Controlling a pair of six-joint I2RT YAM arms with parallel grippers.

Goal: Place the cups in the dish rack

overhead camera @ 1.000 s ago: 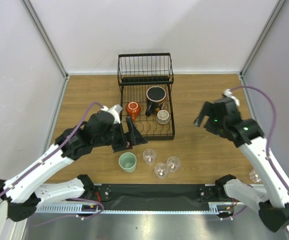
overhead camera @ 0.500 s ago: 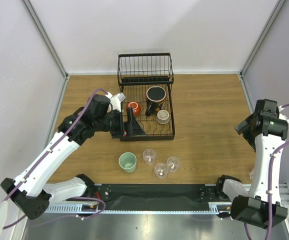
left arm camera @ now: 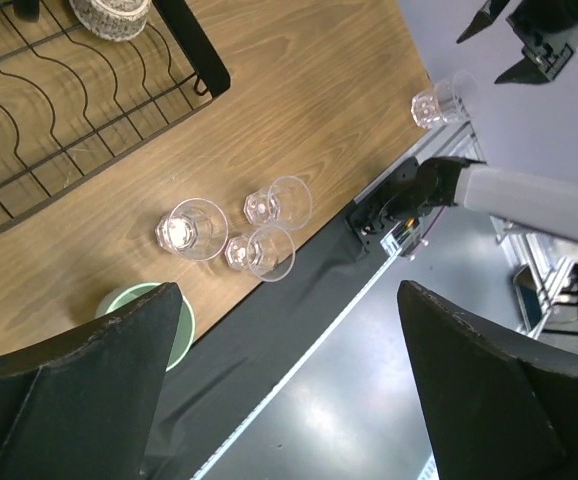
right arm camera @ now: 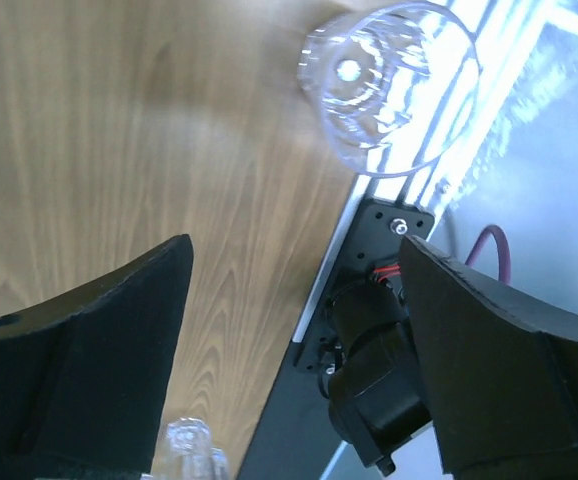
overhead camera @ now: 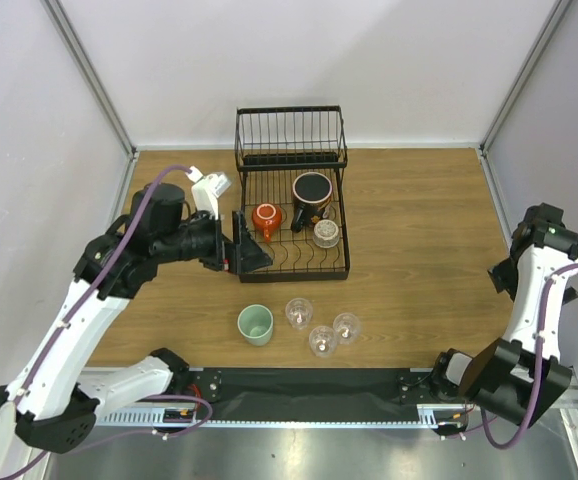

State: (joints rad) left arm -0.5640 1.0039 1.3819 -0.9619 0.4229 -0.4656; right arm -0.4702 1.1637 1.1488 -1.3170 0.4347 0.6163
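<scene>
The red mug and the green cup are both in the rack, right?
Not quite. The red mug is in the rack, but the green cup stands on the table in front of it, as the top view shows.

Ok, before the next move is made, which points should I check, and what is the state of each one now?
1. Left gripper open and empty: ok.
2. Right gripper open and empty: ok.
3. Free slots in the dish rack: ok, its near part is bare.
4. Mint-green cup and three clear tumblers upright on the table: ok.
5. Lone tumbler well away from the table's edge: not ok, it stands right at the near edge.
6. Left gripper clear of the rack's left rim: cannot tell.
</scene>
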